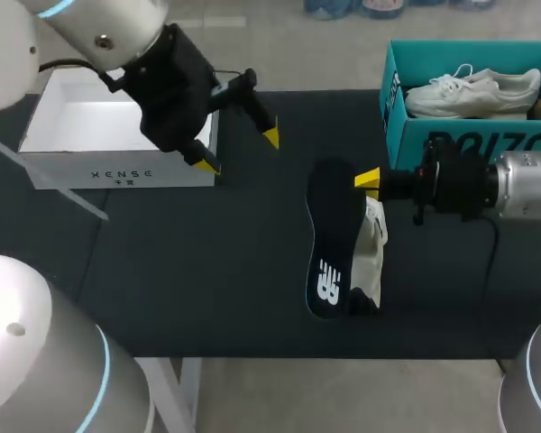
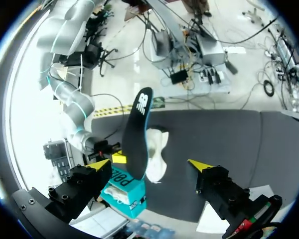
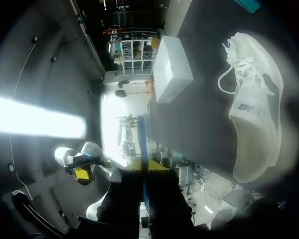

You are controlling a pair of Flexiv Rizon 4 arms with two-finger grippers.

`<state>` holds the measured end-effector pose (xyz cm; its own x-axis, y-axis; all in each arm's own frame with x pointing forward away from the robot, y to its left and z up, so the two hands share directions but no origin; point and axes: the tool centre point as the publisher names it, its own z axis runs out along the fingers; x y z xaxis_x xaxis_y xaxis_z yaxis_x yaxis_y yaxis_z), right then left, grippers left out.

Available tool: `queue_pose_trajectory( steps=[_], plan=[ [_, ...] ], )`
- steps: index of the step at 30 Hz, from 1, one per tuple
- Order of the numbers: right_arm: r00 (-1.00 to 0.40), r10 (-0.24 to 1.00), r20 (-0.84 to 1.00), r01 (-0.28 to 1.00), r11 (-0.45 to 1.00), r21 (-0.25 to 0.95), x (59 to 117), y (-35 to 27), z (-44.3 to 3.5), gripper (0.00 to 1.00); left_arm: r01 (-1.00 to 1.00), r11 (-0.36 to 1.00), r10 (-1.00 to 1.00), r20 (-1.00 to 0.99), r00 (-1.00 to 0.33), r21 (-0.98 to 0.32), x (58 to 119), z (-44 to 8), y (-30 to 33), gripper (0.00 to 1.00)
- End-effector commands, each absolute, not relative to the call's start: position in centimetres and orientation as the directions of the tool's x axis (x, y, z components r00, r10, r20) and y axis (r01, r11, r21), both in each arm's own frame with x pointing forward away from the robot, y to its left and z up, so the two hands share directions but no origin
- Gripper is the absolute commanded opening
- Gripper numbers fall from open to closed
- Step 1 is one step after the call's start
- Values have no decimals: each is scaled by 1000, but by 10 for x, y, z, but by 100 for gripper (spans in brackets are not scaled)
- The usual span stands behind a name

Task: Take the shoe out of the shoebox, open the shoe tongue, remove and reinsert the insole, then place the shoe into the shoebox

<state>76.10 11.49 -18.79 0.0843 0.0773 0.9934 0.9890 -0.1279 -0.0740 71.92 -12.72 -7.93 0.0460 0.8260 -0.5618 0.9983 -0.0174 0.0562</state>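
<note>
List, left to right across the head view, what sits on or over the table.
From the left: white box → left hand → black insole → white shoe lying on the table → teal box with a second shoe inside.

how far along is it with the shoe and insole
Done: the shoe lies out on the table, and the insole is out of it. In hand: the right claw is shut on the insole's end, holding it beside the shoe; the left claw is open. Left: reinserting the insole and boxing the shoe.
</note>
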Motion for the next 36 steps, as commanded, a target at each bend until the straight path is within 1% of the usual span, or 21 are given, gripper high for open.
queue_pose_trajectory(
  steps=[1,26,28,30,32,36],
  plan=[
    [84,77,993,989,-131,-74,760,116,-189,0,994,-86,160,-984,76,63,718,-100,-96,100],
    [84,77,993,989,-131,-74,760,116,-189,0,994,-86,160,-984,76,63,718,-100,-96,100],
    [84,77,993,989,-131,-74,760,116,-189,0,998,-34,107,-992,61,58,718,-108,-83,100],
    [84,77,993,989,-131,-74,760,116,-189,0,999,33,53,-998,15,17,718,-117,-71,100],
    [84,77,993,989,-131,-74,760,116,-189,0,995,99,86,-996,-8,0,717,-129,-63,100],
    [84,77,993,989,-131,-74,760,116,-189,0,994,105,95,-995,4,14,715,-136,-77,100]
  ],
)
